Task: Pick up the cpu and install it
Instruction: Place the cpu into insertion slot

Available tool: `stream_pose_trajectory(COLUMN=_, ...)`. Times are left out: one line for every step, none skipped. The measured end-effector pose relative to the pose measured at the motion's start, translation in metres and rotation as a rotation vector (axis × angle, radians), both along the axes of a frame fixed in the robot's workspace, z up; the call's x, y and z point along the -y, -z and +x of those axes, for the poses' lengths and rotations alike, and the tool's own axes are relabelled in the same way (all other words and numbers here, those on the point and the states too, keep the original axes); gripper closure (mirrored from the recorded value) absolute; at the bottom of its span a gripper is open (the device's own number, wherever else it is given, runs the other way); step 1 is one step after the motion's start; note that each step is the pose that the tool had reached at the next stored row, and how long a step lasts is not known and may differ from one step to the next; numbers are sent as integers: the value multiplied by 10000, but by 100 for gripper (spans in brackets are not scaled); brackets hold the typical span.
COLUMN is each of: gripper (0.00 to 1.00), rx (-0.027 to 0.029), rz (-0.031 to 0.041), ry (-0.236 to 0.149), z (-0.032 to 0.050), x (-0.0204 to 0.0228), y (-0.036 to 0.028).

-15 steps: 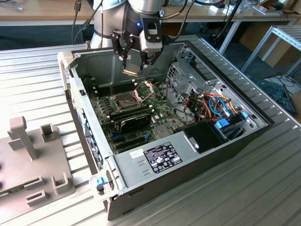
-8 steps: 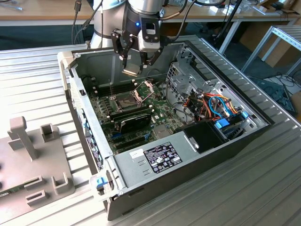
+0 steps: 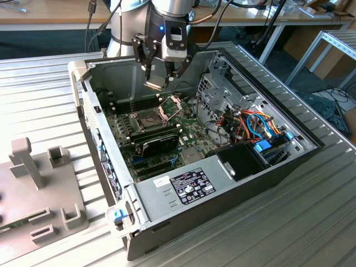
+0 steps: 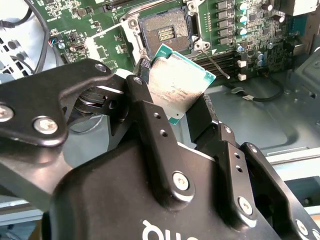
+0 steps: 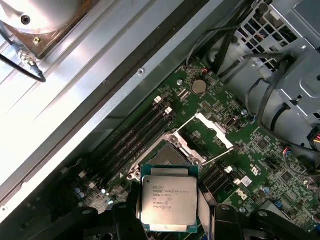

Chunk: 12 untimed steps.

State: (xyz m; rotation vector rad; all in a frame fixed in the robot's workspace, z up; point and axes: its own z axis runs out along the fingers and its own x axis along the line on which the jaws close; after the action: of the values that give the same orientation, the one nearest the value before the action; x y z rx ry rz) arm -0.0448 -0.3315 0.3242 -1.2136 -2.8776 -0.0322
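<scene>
At the exterior view's left, a grey moulded plastic fixture [image 3: 33, 183] with blocky upright posts sits on the ribbed metal table [image 3: 44, 100]; its left side is cut off. Right of it lies the open computer case [image 3: 250, 186], thin sheet steel with dark walls, its green motherboard [image 3: 192, 130] exposed.

Over the far-left part of the case hangs the gripper [image 3: 158, 78]. Its black fingers [image 4: 150, 125] are clenched on two opposite edges of the cpu [image 3: 154, 85]. The chip is held in the air, tilted and clear of the board. In the first wrist view its dull silver-grey lid [image 5: 169, 202] shows, rimmed by a green edge — the lower corners are hidden behind the fingers.

Below it the square socket [image 3: 146, 119] lies uncovered, dark with a gold-tinted centre. Its shiny hinged retention frame [image 3: 171, 104] stands raised just to the right. Nearer, a black card [image 3: 161, 142] stands on edge, and nearer again is a grey labelled power supply [image 3: 189, 186].

Farther right are a perforated steel drive cage [image 3: 214, 89] and a tangle of orange and blue cables [image 3: 253, 125]. What lies under the tangle is hard to make out.
</scene>
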Motion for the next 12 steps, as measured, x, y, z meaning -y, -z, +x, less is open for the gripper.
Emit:
stream_pose_trajectory(gripper=45, rx=0, rz=0, ry=52, z=0, x=0, y=0)
stream_pose_trajectory(gripper=45, rx=0, rz=0, ry=169, z=0, x=0, y=0)
stream_pose_trajectory(gripper=45, rx=0, rz=0, ry=295, z=0, x=0, y=1)
stream_pose_trajectory(gripper=45, rx=-1, rz=0, ry=415, z=0, x=0, y=1)
stream_pose_trajectory(gripper=45, rx=-1, rz=0, ry=503, z=0, x=0, y=1)
stream_pose_trajectory(gripper=45, rx=-1, rz=0, ry=577, z=0, x=0, y=2)
stream_pose_trajectory(gripper=45, rx=0, rz=0, ry=657, z=0, x=0, y=2)
stream_pose_trajectory(gripper=45, rx=0, rz=0, ry=744, z=0, x=0, y=2)
stream_pose_trajectory(gripper=45, rx=-1, rz=0, ry=842, z=0, x=0, y=2)
stream_pose_trajectory(gripper=45, rx=0, rz=0, ry=925, z=0, x=0, y=3)
stream_pose_trajectory(gripper=45, rx=0, rz=0, ry=1018, z=0, x=0, y=3)
stream_pose_trajectory(gripper=45, rx=0, rz=0, ry=1087, z=0, x=0, y=3)
